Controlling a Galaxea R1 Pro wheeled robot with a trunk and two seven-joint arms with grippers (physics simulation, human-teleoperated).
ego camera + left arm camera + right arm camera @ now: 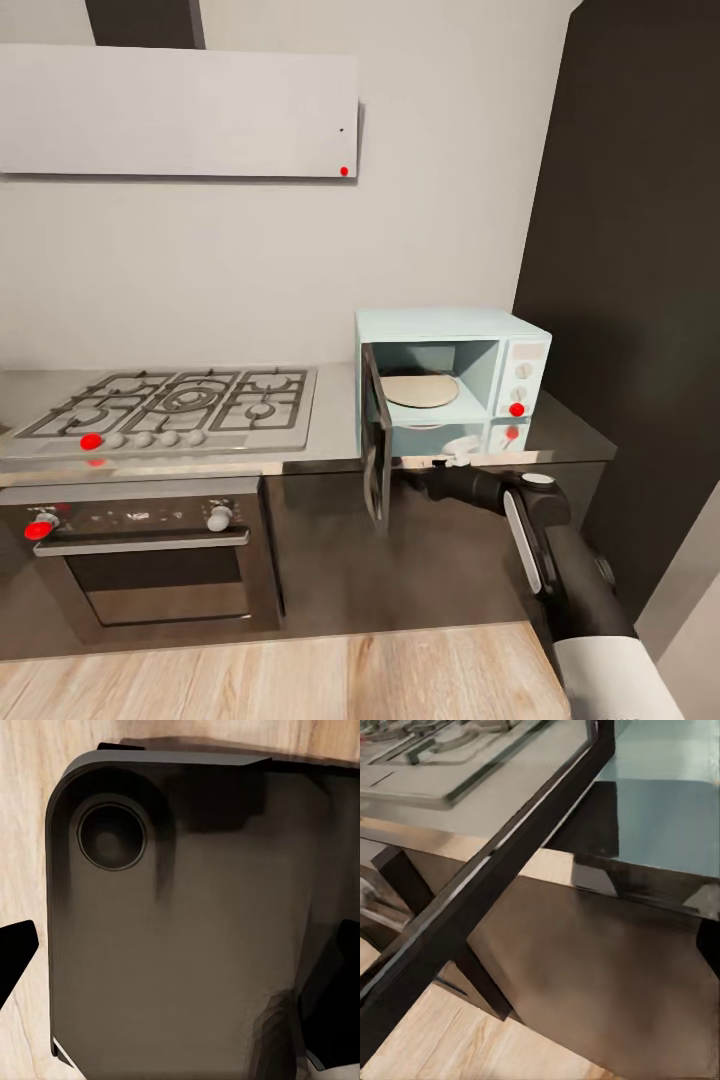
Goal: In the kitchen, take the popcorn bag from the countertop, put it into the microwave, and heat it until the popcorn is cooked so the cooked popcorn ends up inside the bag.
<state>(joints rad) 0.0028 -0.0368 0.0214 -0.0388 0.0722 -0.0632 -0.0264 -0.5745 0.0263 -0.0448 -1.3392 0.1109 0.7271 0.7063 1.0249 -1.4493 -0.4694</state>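
Head view: nearest, the right arm (560, 560) reaches forward from low on the right, and its right pincer (452, 468) sits at the front edge of the table (570, 430), just below the microwave (452, 375). Whether that pincer is spread or closed cannot be told; it is too small and dark here. Just to its left, the microwave's door (376, 455) stands swung open, edge-on. Above and beyond the pincer, the mint-blue microwave shows a bare round turntable (420, 390) inside. Farther to the pincer's left lie the steel gas hob (170, 405) and, under it, the built-in oven (150, 555).

In the left wrist view, the left pincer's dark fingertips (16, 952) stand well apart, holding nothing, over a dark rounded body (187, 930) of the robot and wood floor (22, 832).
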